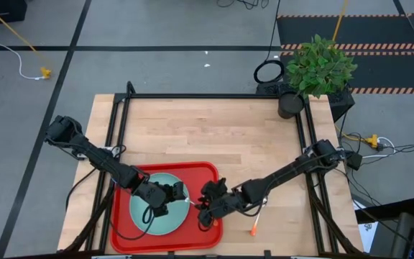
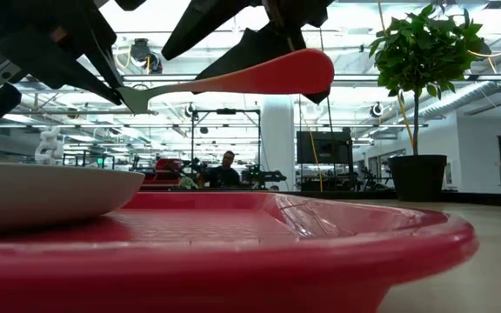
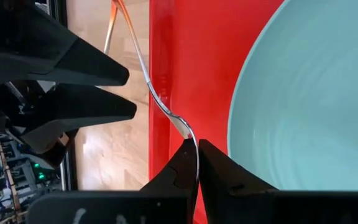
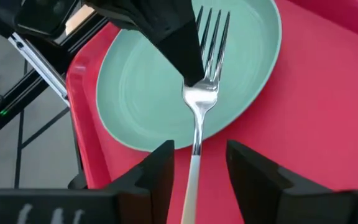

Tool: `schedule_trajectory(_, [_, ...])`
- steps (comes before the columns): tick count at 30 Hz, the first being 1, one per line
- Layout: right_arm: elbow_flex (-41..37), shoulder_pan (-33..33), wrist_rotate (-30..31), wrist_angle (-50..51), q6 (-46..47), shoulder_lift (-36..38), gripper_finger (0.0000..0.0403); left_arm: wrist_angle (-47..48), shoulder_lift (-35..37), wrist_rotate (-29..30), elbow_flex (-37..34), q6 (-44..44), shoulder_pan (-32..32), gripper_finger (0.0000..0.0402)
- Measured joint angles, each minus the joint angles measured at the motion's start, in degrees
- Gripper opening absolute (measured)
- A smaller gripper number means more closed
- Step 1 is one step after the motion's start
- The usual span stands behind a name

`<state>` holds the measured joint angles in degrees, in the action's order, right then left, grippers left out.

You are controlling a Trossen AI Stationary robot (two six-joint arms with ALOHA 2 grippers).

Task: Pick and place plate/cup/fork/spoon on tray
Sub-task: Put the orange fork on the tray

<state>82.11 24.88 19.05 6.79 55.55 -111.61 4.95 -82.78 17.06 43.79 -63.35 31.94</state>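
Note:
The fork (image 4: 197,106) has silver tines and an orange handle (image 2: 268,71). It hangs in the air over the right part of the red tray (image 1: 208,173). My left gripper (image 1: 184,193) is shut on its tine end. My right gripper (image 4: 197,149) is open, with one finger on either side of the fork's shaft and a gap on both sides. The teal plate (image 1: 157,205) lies flat on the tray. The blue cup is out of view. An orange-handled utensil (image 1: 254,229) lies on the table right of the tray. My left gripper pinches the fork's head at the base of the tines (image 3: 184,127) between its two fingers, one on each flat face. The fingers (image 4: 176,43) come from the table's left, roughly along the fork. The fork is lifted clear, about level, handle toward the table's right.
A potted plant (image 1: 315,72) stands at the table's far right corner. Bare wood lies beyond the tray's far rim and to its right. A person sits far back in the room (image 2: 226,169).

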Motion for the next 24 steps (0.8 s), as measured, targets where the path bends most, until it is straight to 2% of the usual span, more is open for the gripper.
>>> schedule_trajectory(11, [-0.07,-1.48,-5.5,-2.2,-0.8,-2.74,0.0123,-0.22,-0.04,0.0,0.0,-1.98,-0.04,0.001])
schedule_trajectory(17, [-0.07,-1.86,-5.42,-2.56,-1.18,-2.75,0.0121,0.02,-0.04,-0.02,0.0,-2.41,0.09,0.0008])
schedule_trajectory(24, [-0.05,-1.95,-5.84,-2.7,-1.18,-2.75,0.0075,0.11,-0.04,0.13,0.0,-2.59,0.07,0.0013])
